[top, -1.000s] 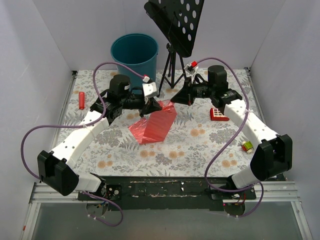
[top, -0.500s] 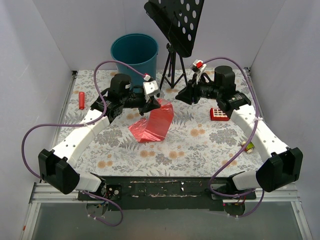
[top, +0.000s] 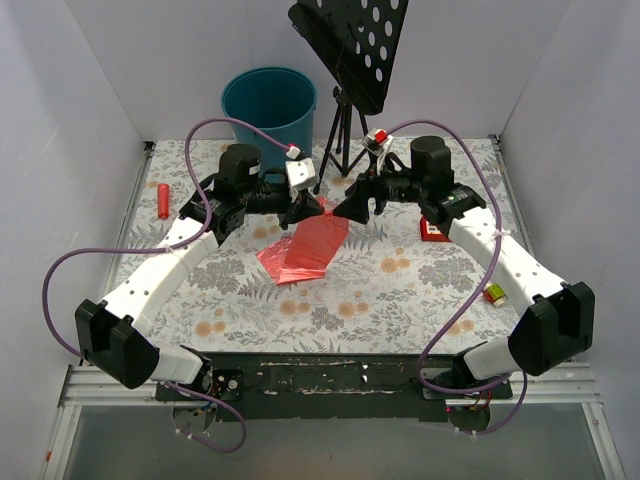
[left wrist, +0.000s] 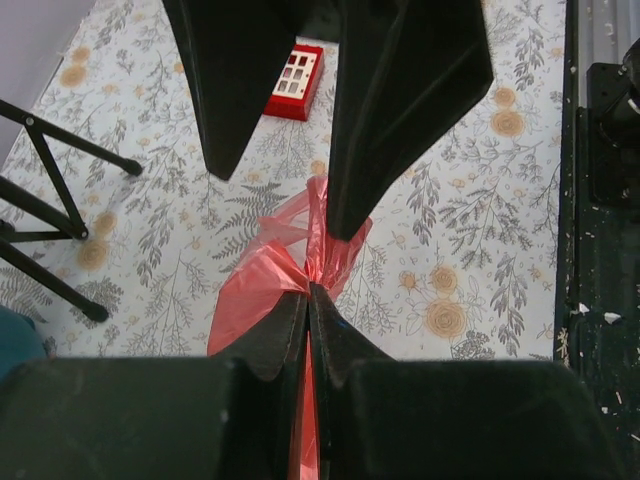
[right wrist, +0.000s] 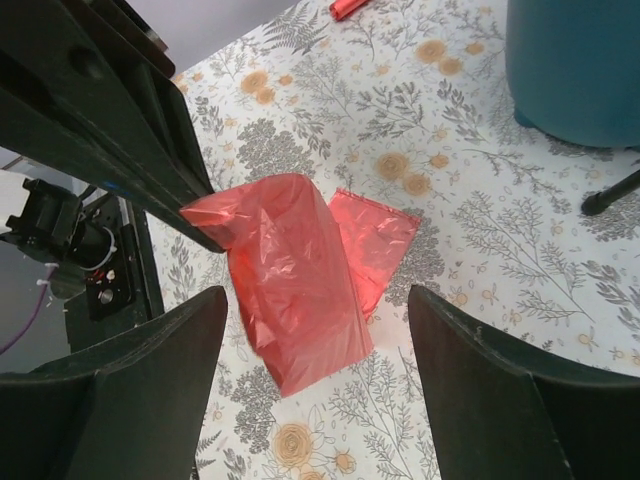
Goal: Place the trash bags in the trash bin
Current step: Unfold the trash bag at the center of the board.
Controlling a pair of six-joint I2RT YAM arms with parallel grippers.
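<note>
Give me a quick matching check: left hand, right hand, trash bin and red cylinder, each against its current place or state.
A. left hand
B. right hand
C. trash bin
D. red cylinder

1. lying near the table left edge
2. open over the red trash bag
3. shut on the red trash bag
4. upright at the table's far edge

Pairs: A-3, B-2, C-4, D-1

A robot lab booth: plain white walls (top: 60, 150) enclose a floral-clothed table (top: 400, 300).
</note>
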